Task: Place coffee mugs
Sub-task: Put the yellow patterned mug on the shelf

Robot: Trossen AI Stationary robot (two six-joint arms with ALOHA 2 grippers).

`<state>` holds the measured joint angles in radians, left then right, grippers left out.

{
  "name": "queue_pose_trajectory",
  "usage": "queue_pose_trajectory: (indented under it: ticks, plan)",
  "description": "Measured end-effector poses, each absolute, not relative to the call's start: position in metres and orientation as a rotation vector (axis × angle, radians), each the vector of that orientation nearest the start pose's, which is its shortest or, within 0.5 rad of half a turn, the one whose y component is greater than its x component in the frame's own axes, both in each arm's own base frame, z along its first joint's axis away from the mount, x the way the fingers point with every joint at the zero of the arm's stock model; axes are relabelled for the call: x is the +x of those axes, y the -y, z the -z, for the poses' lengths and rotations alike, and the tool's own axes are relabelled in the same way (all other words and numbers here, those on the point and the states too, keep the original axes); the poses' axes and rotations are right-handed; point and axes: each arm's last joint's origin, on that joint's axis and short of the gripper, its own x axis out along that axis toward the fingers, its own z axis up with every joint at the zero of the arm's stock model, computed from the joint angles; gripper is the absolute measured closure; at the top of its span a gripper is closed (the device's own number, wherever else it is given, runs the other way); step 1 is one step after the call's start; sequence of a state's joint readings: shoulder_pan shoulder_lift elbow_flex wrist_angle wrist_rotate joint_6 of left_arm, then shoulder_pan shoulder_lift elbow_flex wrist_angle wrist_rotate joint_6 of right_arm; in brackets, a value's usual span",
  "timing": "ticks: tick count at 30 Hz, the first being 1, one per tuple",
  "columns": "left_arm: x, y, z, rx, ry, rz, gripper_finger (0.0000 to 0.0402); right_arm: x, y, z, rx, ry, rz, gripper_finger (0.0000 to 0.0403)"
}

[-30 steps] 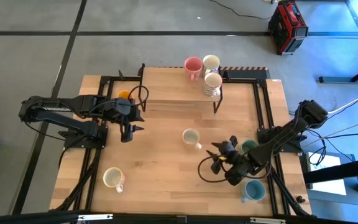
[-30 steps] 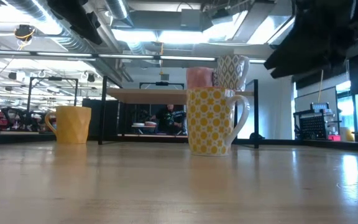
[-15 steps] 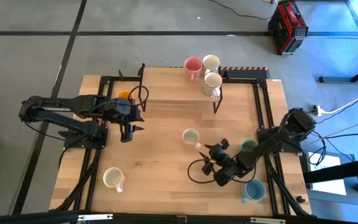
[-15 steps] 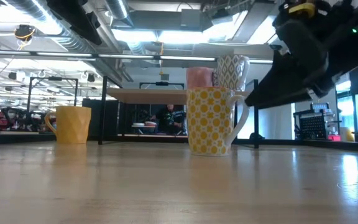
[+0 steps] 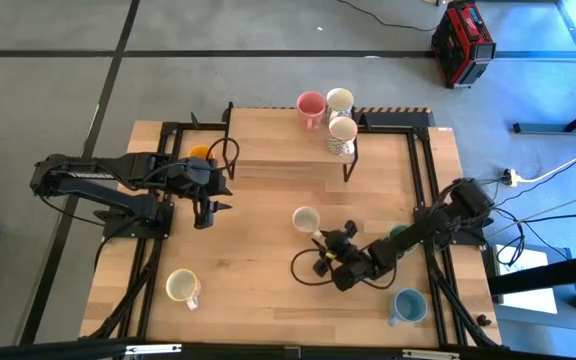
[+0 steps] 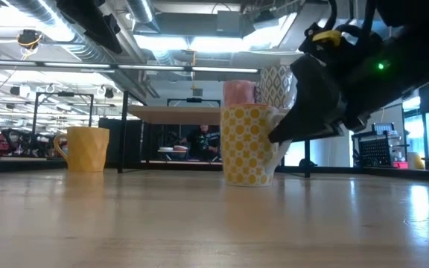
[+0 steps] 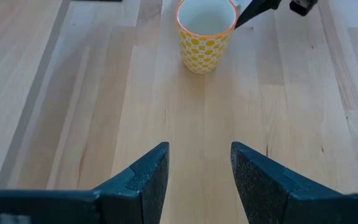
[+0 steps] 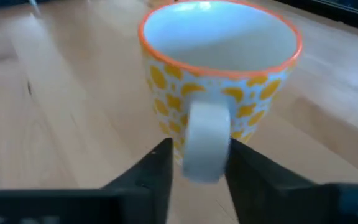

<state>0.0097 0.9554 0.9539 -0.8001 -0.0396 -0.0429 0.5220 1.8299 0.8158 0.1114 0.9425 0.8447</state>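
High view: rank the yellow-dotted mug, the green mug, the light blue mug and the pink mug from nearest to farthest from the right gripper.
1. Yellow-dotted mug: table centre, its handle between the right gripper's fingers.
2. Green mug: right side, beside the right arm.
3. Light blue mug: near right corner.
4. Pink mug: far edge.

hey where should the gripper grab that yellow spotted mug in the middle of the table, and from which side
By its white handle. The yellow spotted mug stands upright with the handle pointing toward the right gripper, whose fingers already straddle it. Come in level from that side and close on the handle; the open rim is the alternative.
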Motion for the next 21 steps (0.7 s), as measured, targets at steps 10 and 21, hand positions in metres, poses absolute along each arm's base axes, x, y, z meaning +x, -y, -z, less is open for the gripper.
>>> queue_pose_trajectory:
  ticks: [10, 21]
  plan:
    - [0.1799, -0.0029, -0.3091, -0.029, -0.800, -0.064, 0.0234, 0.2911, -0.1408, -0.1119, 0.166, -0.456, 0.613, 0.0364]
    - [0.1803, -0.0031, -0.3095, -0.015, -0.795, -0.066, 0.0234, 0.2988, -0.1426, -0.1190, 0.158, -0.449, 0.605, 0.0364]
